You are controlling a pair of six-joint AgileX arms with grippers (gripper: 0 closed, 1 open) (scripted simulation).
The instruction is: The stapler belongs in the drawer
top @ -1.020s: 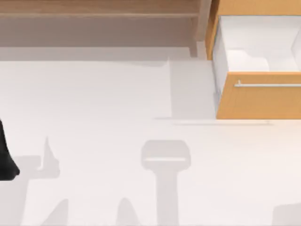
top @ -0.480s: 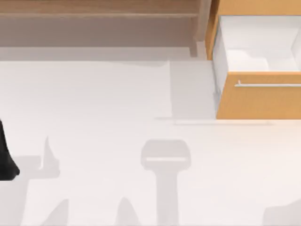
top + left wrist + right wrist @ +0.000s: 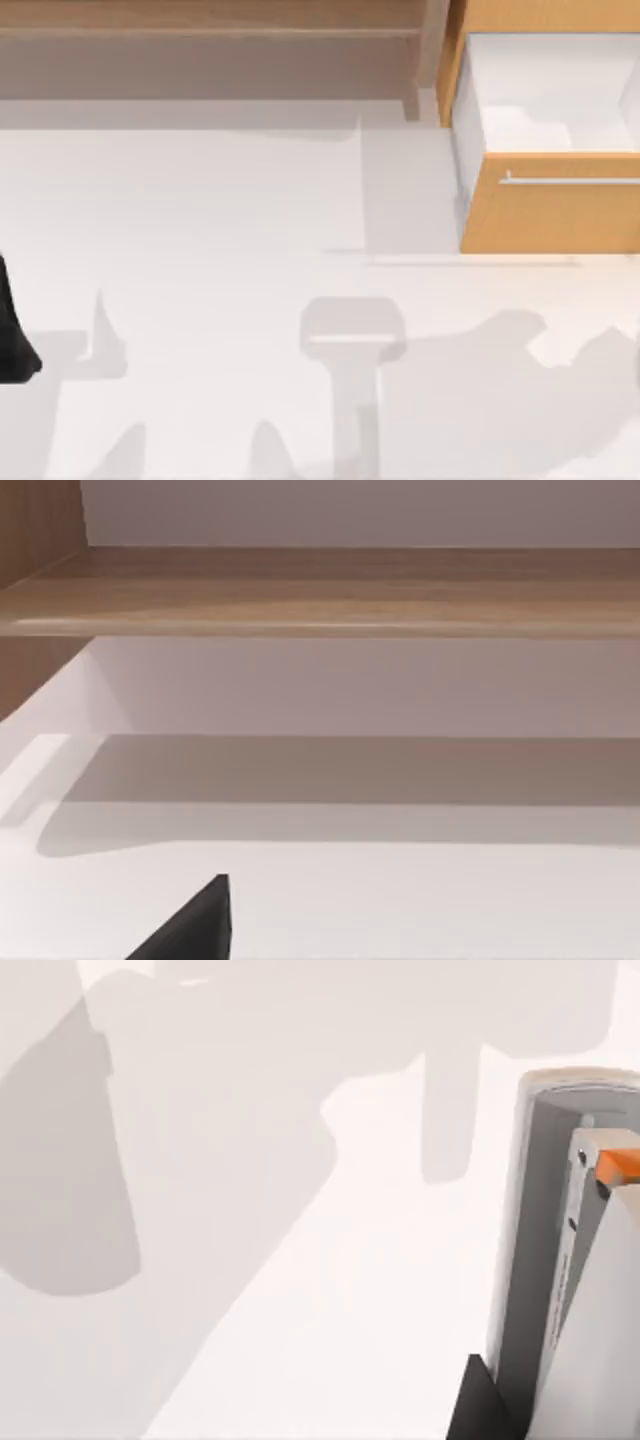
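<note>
The drawer (image 3: 550, 212) stands pulled out at the table's back right, with an orange-tan front, a silver bar handle (image 3: 570, 181) and white inner walls. In the right wrist view the stapler (image 3: 560, 1260), grey-white with an orange part, sits close to the camera and stands long and upright in the picture. My right gripper (image 3: 505, 1410) is shut on it, with one black finger (image 3: 468, 1405) showing beside its base. The white table with soft shadows lies well below the stapler. My left gripper (image 3: 12, 335) is parked at the table's left edge.
A brown open shelf unit (image 3: 200, 30) runs along the back, left of the drawer, and crosses the left wrist view as shelf unit (image 3: 320, 590). A broad arm shadow (image 3: 500, 390) covers the white table's front right.
A large shadow has spread leftward over the table's front right, so the right arm has moved in from the right. The left arm and the drawer have not moved.
</note>
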